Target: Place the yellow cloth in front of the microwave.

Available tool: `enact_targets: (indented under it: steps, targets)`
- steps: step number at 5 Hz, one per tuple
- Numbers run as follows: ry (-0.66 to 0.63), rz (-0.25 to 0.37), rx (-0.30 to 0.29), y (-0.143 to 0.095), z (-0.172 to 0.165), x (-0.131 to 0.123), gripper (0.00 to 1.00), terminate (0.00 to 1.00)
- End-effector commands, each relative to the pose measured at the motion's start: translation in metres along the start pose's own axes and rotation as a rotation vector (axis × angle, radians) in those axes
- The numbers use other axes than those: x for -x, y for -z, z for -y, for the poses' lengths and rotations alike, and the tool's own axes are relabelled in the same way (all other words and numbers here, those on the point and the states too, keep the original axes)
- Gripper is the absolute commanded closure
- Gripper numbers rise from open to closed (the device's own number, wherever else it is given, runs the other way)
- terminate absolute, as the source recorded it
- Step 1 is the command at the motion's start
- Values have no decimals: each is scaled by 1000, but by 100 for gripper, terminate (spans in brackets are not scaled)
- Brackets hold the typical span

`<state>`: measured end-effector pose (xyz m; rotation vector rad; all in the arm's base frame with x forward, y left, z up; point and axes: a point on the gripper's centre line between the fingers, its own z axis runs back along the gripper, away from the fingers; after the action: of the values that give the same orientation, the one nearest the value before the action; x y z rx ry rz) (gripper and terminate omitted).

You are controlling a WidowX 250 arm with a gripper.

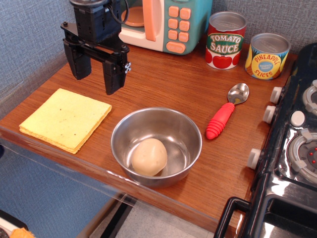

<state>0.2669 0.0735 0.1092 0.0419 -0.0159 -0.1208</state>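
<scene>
Currently, the yellow cloth (65, 119) is seen lying flat at the left of the frame, near the left front corner of the wooden tabletop (168, 82). It is folded into a square with layered edges showing along its lower side, and tiny dark specks are scattered across its pale surface. Nothing is resting on it.

Above it, in the upper left of the frame, the black gripper (96, 74) is held over the table with its two fingers spread apart and pointing downward; nothing is gripped between them. It is placed above and slightly to the right of the cloth, and whether it is clear of the tabletop cannot be told exactly, though no contact with the cloth is seen.

The microwave (166, 25) is set at the top centre of the frame, against the grey wall, partly hidden on its left by the gripper body. Its peach-orange handle and buttons are turned toward the camera.

To the right of the microwave, a tomato sauce can (225, 40) and a pineapple slices can (267, 56) are stood upright just beside each other. Lower down, a steel bowl (156, 145) holding a pale round object (149, 156) is placed at bottom centre, and a spoon with a red handle (227, 111) is laid to its right. A toy stove (292, 148) is seen along the right edge.
</scene>
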Motion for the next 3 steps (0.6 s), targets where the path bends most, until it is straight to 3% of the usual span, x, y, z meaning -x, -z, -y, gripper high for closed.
enact_targets:
  steps: [1,3]
  targets:
    - [0,0,0,0,0,0,0,0]
    - [-50,-4,-13,14,-31,26,0,0]
